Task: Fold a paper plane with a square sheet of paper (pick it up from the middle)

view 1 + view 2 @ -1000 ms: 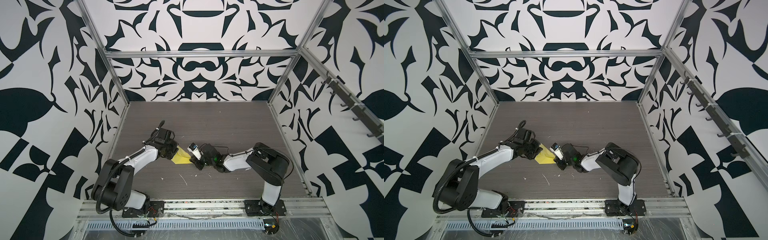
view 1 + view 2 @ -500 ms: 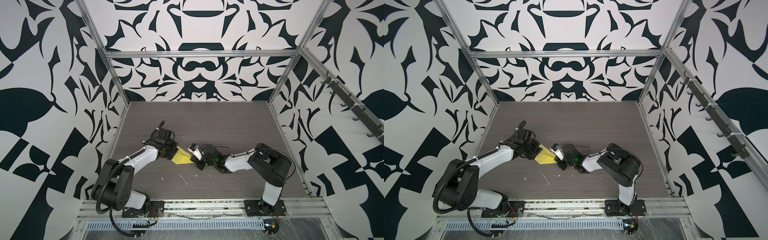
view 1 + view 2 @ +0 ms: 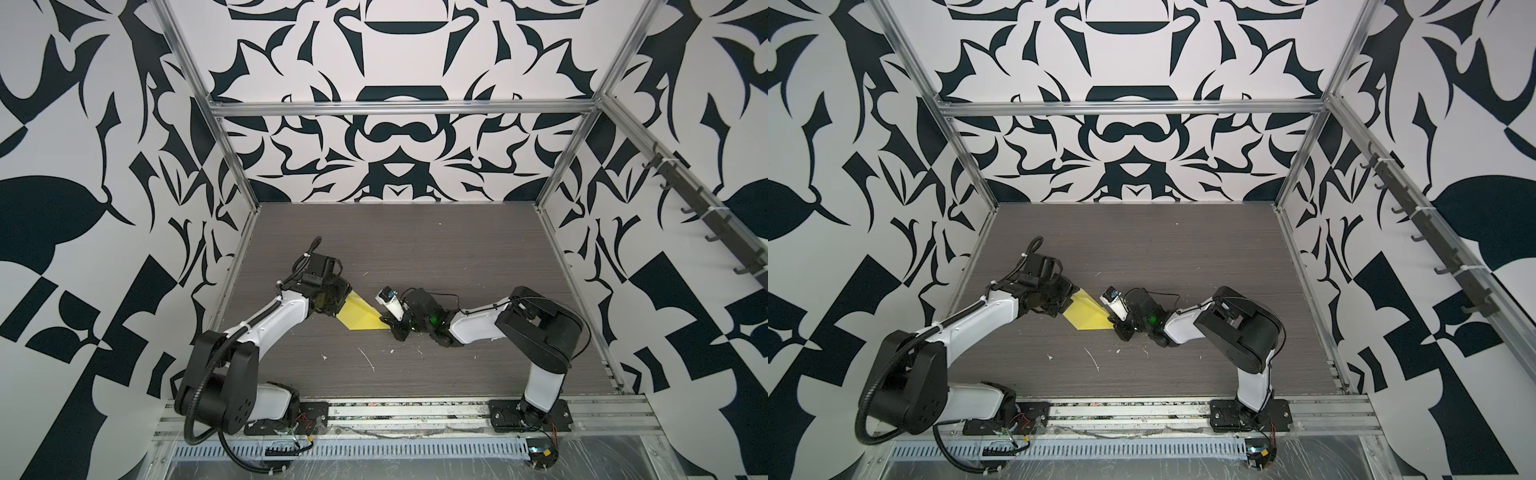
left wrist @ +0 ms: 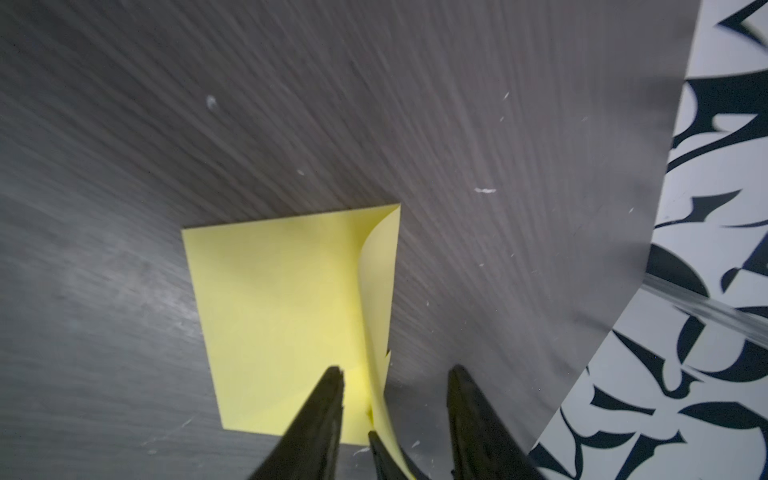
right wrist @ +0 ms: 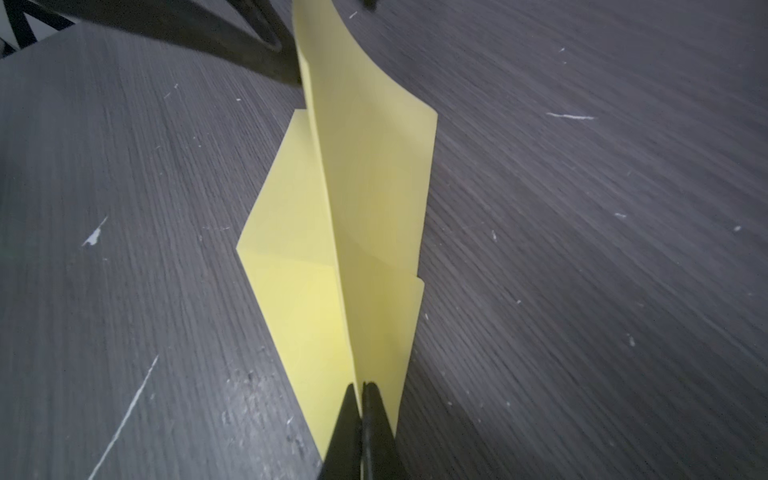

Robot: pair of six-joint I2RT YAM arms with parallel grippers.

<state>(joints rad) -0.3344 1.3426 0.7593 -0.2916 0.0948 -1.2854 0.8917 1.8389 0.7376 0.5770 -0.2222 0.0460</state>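
Observation:
The square sheet of paper (image 3: 359, 316) (image 3: 1086, 316) is yellow and folded into a pointed wedge on the dark table, between my two grippers. One flap (image 5: 365, 187) stands upright along the centre crease; the other half (image 4: 282, 311) lies flat. My left gripper (image 3: 338, 300) (image 3: 1069, 301) (image 4: 395, 370) is open at the wide end, one finger (image 4: 328, 399) over the flat half, the raised flap between the jaws. My right gripper (image 3: 390, 326) (image 3: 1115, 326) (image 5: 360, 384) is shut on the upright flap at the pointed end. A finished paper plane is not in view.
Small white flecks (image 3: 365, 359) (image 3: 1091, 358) lie scattered on the table in front of the paper. Patterned walls close in the left, right and back. A metal rail (image 3: 415, 409) with both arm bases runs along the front edge.
My left gripper has opened and let go of the paper's wide end. My right gripper has closed fully on the flap at the pointed end. The paper has hardly moved.

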